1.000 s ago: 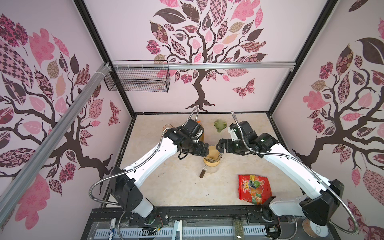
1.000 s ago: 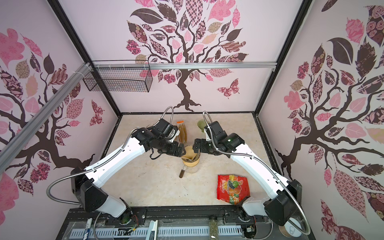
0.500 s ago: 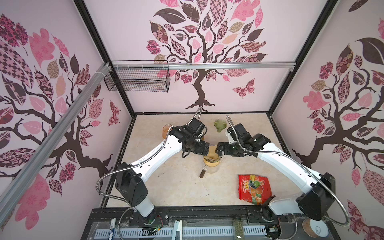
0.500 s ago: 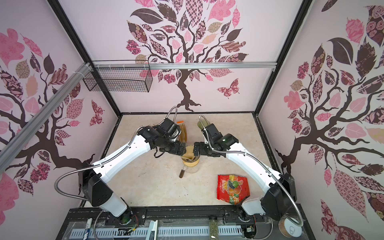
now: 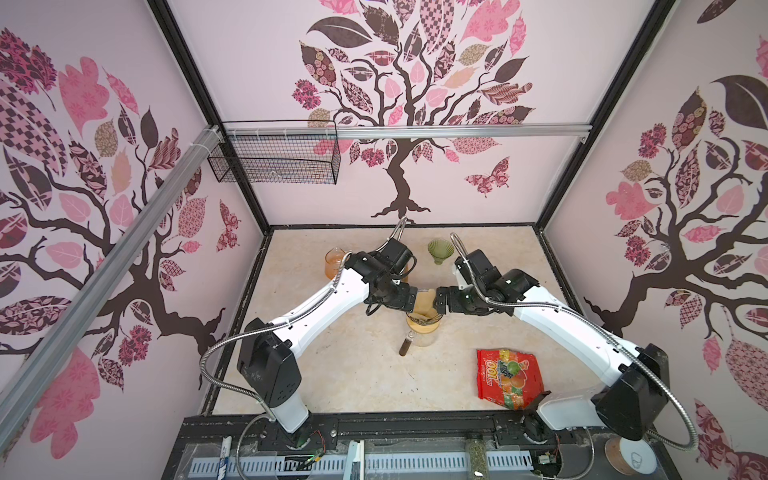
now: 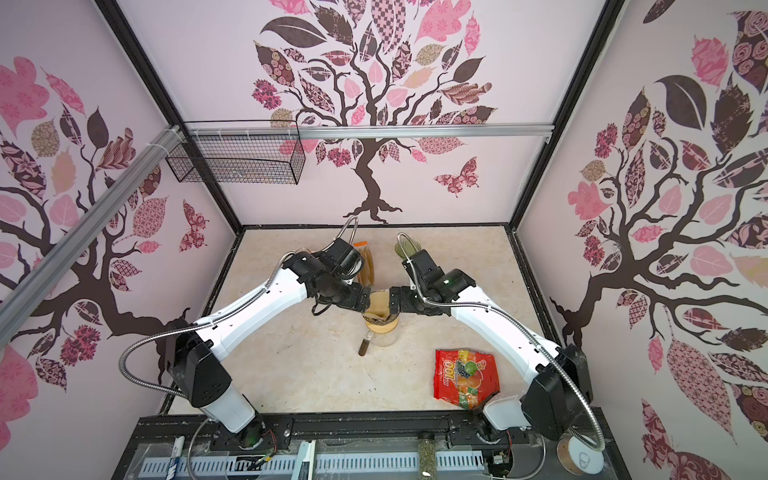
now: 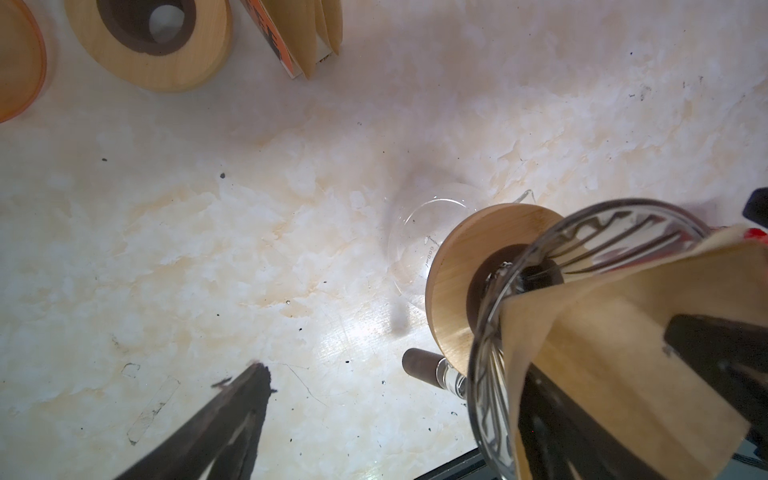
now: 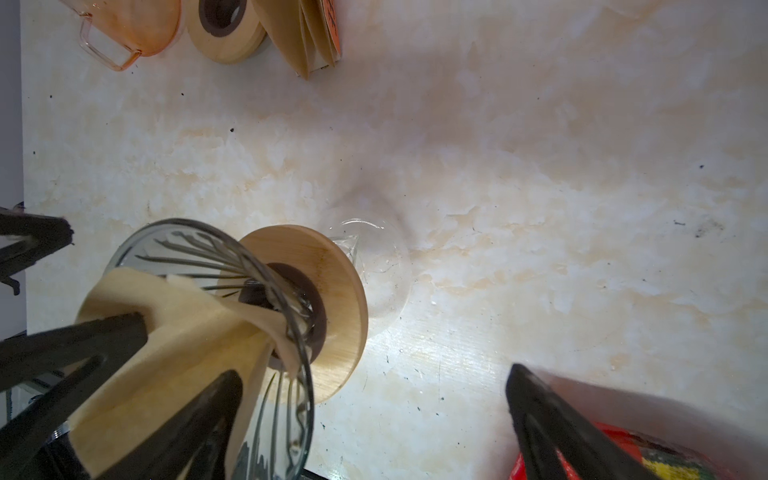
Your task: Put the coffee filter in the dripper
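The tan paper coffee filter (image 5: 424, 301) (image 6: 378, 305) stands tilted in the clear glass dripper (image 5: 423, 322) (image 7: 490, 353), and its upper part sticks out above the rim. The dripper sits on a wooden collar (image 8: 332, 299) on a glass carafe. My left gripper (image 5: 409, 299) (image 7: 465, 349) is open, with one finger inside the filter (image 7: 602, 332) and the other out over the table. My right gripper (image 5: 440, 301) (image 8: 374, 370) is open too. One of its fingers lies against the filter (image 8: 178, 328), the other is away from it.
The carafe's brown handle (image 5: 406, 345) points toward the front. A red candy bag (image 5: 509, 376) lies at the front right. Behind the arms are a green glass cup (image 5: 440, 249), an orange jug (image 5: 333, 262), a pack of filters (image 6: 365, 266) and a wooden ring (image 7: 153, 41).
Both grippers have closed in on the filter from either side over the dripper, and the left arm has stretched farther forward. Both pairs of jaws stay wide.
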Controlling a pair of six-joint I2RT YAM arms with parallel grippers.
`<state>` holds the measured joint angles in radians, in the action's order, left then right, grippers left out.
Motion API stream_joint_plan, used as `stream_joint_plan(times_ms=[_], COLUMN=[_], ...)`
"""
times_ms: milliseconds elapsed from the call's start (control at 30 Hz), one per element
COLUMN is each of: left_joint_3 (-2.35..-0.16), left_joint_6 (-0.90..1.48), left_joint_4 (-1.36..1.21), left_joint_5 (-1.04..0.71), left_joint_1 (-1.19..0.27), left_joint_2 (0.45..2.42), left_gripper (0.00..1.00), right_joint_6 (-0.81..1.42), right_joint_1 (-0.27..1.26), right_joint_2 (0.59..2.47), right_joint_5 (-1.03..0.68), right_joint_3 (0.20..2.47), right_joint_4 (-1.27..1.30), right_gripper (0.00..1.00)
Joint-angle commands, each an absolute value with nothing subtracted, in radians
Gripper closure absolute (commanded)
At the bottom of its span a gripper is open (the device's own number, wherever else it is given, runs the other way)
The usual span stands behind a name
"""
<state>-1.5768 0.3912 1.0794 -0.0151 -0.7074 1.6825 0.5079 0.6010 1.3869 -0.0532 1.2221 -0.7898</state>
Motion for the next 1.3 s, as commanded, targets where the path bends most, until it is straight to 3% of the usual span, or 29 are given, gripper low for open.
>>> stream_joint_plan(times_ms=[0,1267], left_joint_3=[-1.632,-1.608], left_joint_6=[0.388,0.399], left_joint_4=[1.082,1.037], left_joint_5=[0.0,-0.015], left_joint_1=[-0.707,-0.695], left_joint_2=[1.693,1.669], left_gripper=[0.07,0.06], right_joint_6=[0.491,0.48], right_joint_1=[0.606,0.606], right_joint_2=[1.404,1.438], right_joint_5=[-0.032,-0.003], right_joint_3=[1.218,1.206], right_joint_4=[-0.802,-0.795], right_gripper=[0.0,0.0])
